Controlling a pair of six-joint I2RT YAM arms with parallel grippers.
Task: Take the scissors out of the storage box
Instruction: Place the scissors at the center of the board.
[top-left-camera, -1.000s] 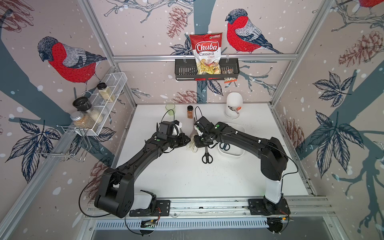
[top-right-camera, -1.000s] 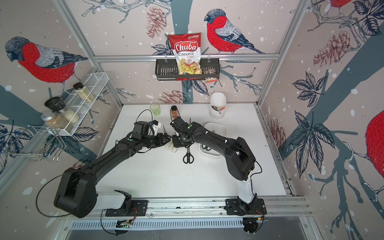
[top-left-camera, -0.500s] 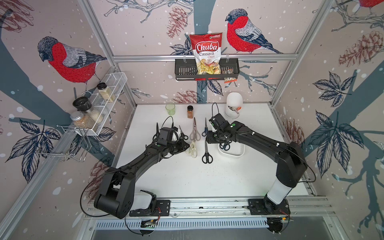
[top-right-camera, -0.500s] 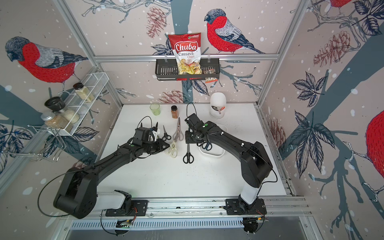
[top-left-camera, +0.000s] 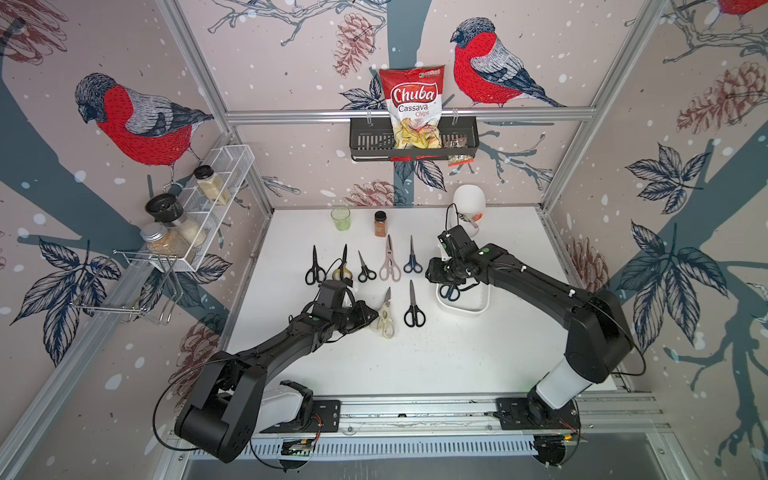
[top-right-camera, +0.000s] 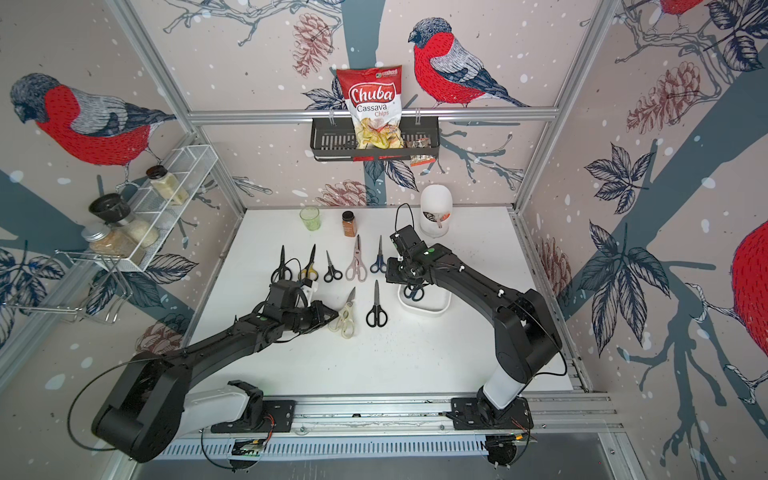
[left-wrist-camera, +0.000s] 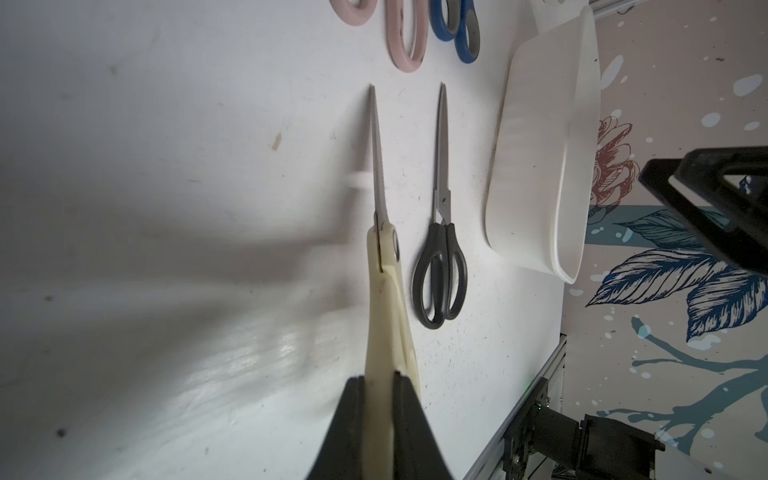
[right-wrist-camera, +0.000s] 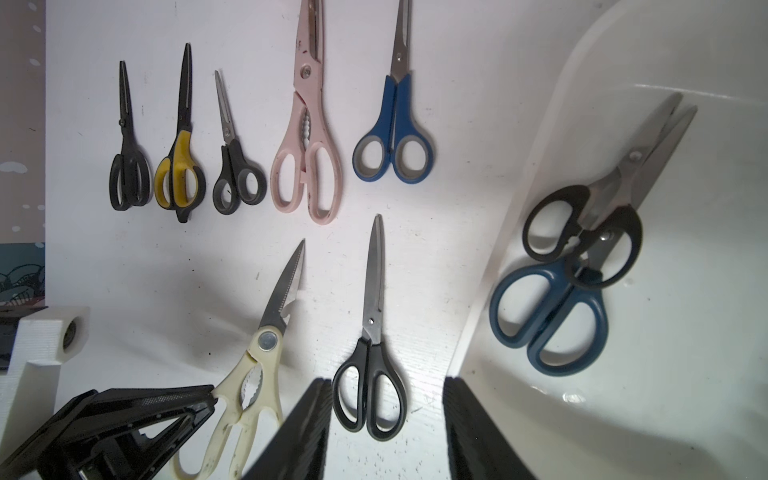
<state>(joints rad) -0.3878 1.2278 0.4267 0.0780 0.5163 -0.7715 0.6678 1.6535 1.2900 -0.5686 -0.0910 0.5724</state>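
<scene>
The right arm has swung back from the middle of the counter to the box, and a black pair still lies flat outside. Seven scissors are out; a blue pair and another black one wait in the box. The right end effector hangs there with jaws halfway apart, holding nothing. The left end effector pinches the cream pair by its handle

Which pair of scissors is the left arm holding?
The cream-handled pair, lying slanted: the left gripper is shut on its handle. Nothing else is gripped.
</scene>
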